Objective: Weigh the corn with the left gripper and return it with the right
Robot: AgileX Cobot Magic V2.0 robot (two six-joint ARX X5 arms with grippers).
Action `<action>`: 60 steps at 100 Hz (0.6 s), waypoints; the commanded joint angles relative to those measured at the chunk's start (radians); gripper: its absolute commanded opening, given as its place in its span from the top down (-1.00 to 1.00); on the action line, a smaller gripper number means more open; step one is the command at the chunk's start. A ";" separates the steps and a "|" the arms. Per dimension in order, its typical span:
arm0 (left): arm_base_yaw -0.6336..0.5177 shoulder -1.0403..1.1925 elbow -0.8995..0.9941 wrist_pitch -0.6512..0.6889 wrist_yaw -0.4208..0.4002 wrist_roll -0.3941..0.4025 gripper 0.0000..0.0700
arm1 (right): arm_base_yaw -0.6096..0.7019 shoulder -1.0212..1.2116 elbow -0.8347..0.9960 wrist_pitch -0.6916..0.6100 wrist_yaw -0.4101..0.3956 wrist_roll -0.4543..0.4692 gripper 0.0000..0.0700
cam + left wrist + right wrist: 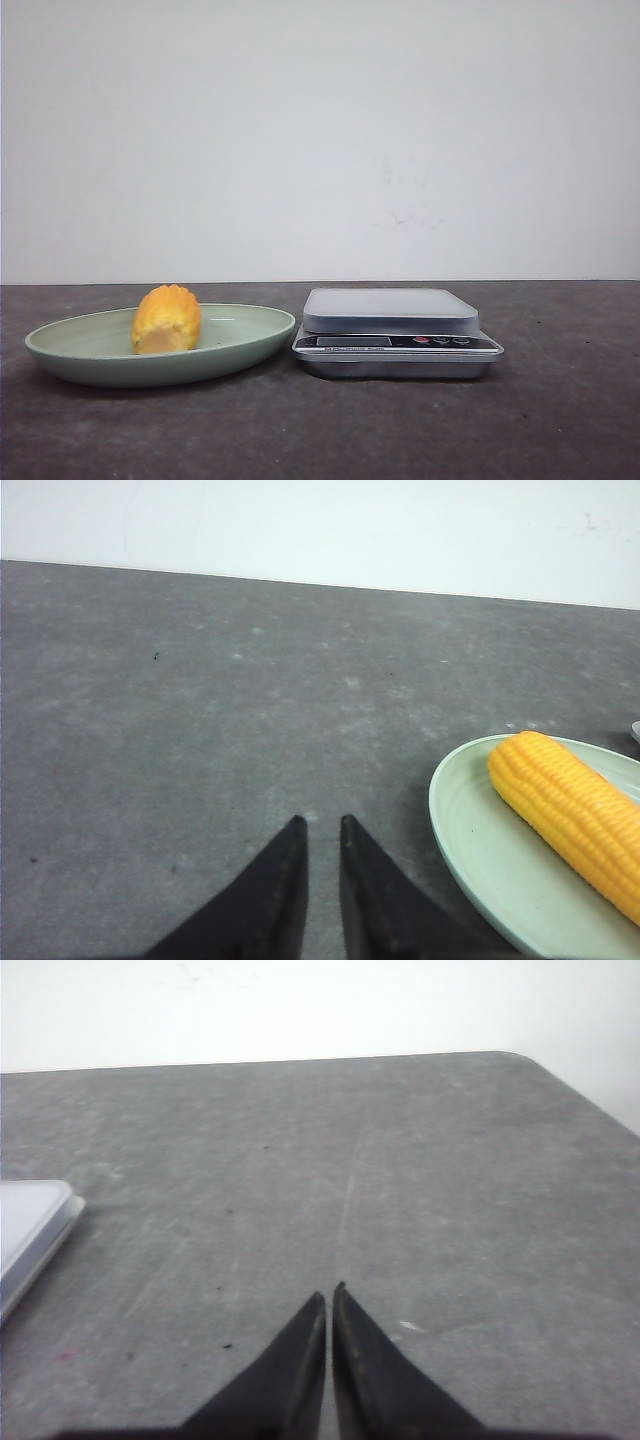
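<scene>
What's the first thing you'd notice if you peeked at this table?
The bright yellow corn pops out first, lying on a pale green plate on the left of the dark table. Right beside the plate sits a silver scale with nothing on it.

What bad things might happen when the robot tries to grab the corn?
The corn is round and lies loose in the shallow green plate, so it might roll or slip from the left end effector. The scale sits close beside the plate, so a clumsy move could bump it.
</scene>
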 commanded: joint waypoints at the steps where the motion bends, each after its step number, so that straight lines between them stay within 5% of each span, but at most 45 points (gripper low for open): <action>1: 0.002 -0.001 -0.018 -0.005 -0.003 -0.002 0.97 | -0.011 -0.003 -0.004 0.011 0.002 0.000 0.98; 60: -0.064 -0.001 -0.018 -0.005 -0.003 -0.002 0.97 | -0.057 -0.003 -0.004 0.010 0.002 0.000 0.98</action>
